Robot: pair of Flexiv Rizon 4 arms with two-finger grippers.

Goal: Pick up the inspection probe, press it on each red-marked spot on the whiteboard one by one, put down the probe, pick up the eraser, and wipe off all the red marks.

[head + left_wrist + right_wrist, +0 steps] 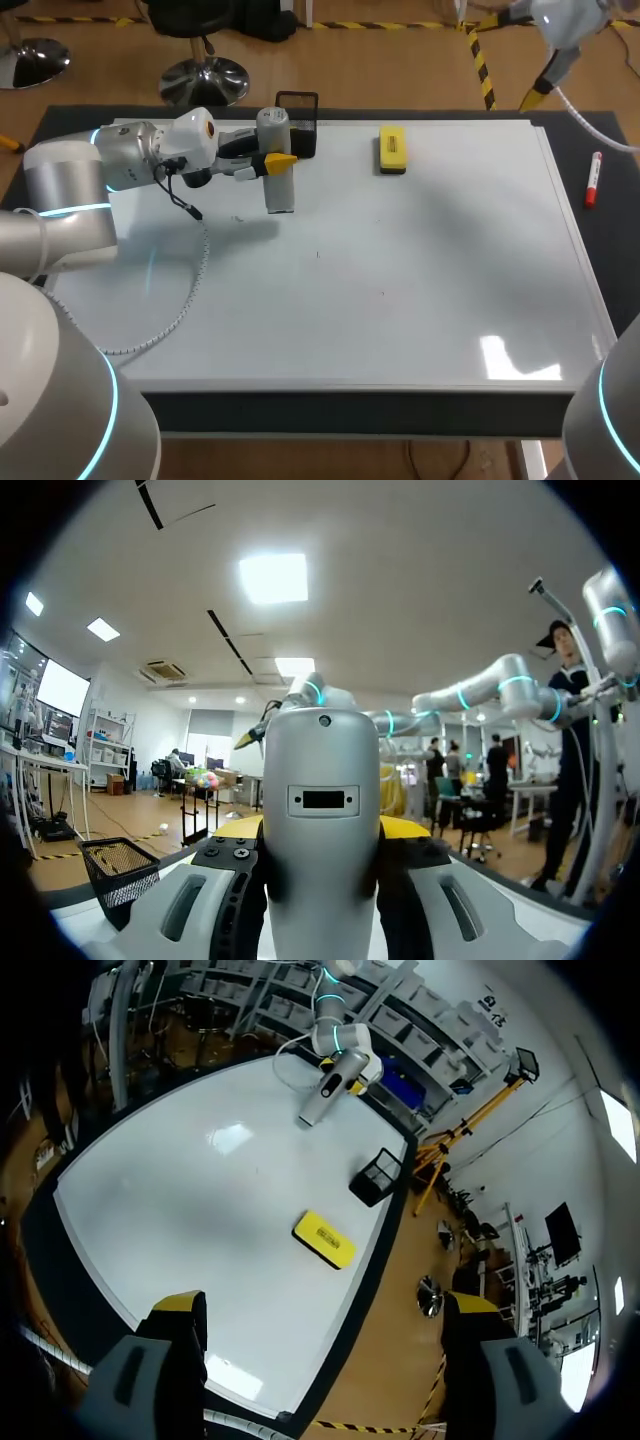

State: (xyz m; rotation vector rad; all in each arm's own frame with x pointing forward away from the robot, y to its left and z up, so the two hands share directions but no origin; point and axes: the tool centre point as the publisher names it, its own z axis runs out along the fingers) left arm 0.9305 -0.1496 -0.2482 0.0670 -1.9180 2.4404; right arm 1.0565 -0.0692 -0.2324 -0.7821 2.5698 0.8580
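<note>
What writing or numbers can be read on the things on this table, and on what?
Only a "2" can be read.
Yellow eraser: dark print on top, too small to read.
Inspection probe: a dark rectangular patch, a "2" on its end.
Whiteboard: no writing, only faint specks.

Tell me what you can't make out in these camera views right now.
Red marks: in the head view the whiteboard shows only faint specks, too small to tell colour.
Probe tip: the head view's angle leaves unclear whether it touches the board.
Board ahead of the left hand: in the left wrist view the probe's body blocks it.
Right arm: blurred, cut by the head view's top edge.
</note>
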